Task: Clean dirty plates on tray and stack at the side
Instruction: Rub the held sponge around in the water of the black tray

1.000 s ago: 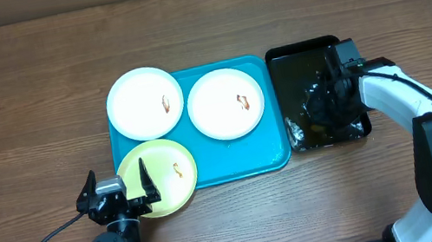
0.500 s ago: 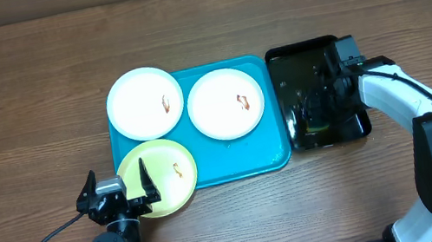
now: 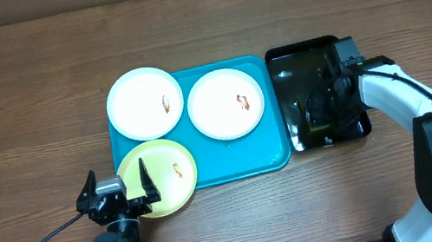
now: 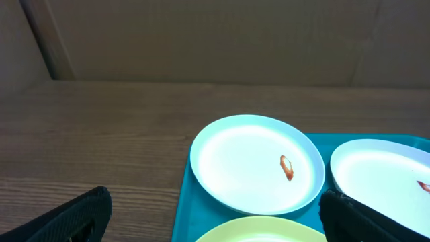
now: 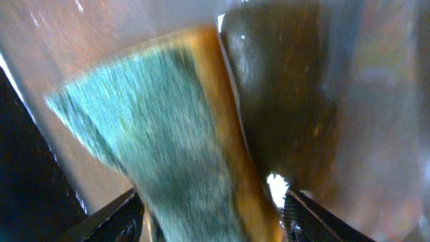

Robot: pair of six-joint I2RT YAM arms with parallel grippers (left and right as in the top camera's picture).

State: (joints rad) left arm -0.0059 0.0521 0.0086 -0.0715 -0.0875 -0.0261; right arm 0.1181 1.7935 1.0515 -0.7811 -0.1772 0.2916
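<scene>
**Desk:** On the tray (image 3: 275, 159), what?
**Photographer:** Three smeared plates (image 3: 144, 103). Left hand (image 3: 116, 177) gapes wide at its near-left corner; right hand (image 3: 319, 108), right of it over the black tray (image 3: 301, 50), straddles a sponge (image 5: 168, 148), grip unclear.

Three seemingly smeared plates (image 3: 225, 103) lie on turquoise tray (image 3: 240, 156).

No legible text, label, brand, number or sign in any view. The plates (image 3: 144, 103) carry no print. The turquoise tray (image 3: 239, 154) and the black tray (image 3: 289, 60) show plain surfaces. The tabletop (image 3: 19, 101) shows bare wood grain only. The right wrist view is blurred and too close to make out any lettering.
</scene>
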